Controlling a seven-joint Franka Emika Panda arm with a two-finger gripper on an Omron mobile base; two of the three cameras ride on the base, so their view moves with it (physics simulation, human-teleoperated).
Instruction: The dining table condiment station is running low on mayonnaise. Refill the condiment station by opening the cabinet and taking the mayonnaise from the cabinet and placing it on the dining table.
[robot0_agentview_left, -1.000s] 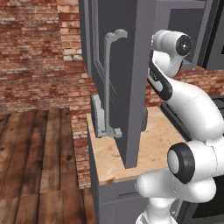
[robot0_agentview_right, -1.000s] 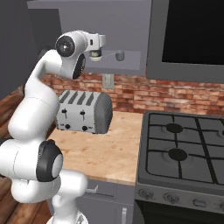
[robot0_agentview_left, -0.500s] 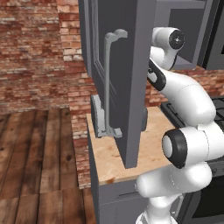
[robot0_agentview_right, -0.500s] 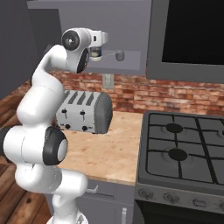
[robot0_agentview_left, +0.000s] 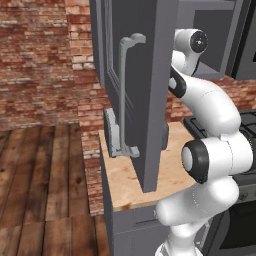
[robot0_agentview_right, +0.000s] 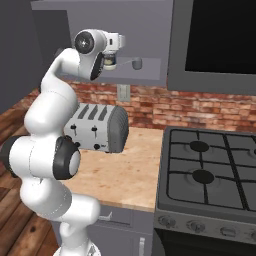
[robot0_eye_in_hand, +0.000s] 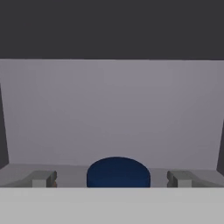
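Inside dark grey upper wall cabinet (robot0_agentview_left: 150, 75), door swung open.
Reaching up from behind; jaws spread wide, flanking small jar's dark navy screw lid (robot0_eye_in_hand: 118, 173), nothing gripped.

Silver toaster (robot0_agentview_right: 97, 129) on wooden counter (robot0_agentview_right: 122, 172), beside black gas stove (robot0_agentview_right: 210, 175), brick wall (robot0_agentview_right: 200, 107) behind.

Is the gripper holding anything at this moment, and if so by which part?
Nothing is held. The gripper is open inside the cabinet, its fingertips standing apart on either side of the mayonnaise lid, not touching it.
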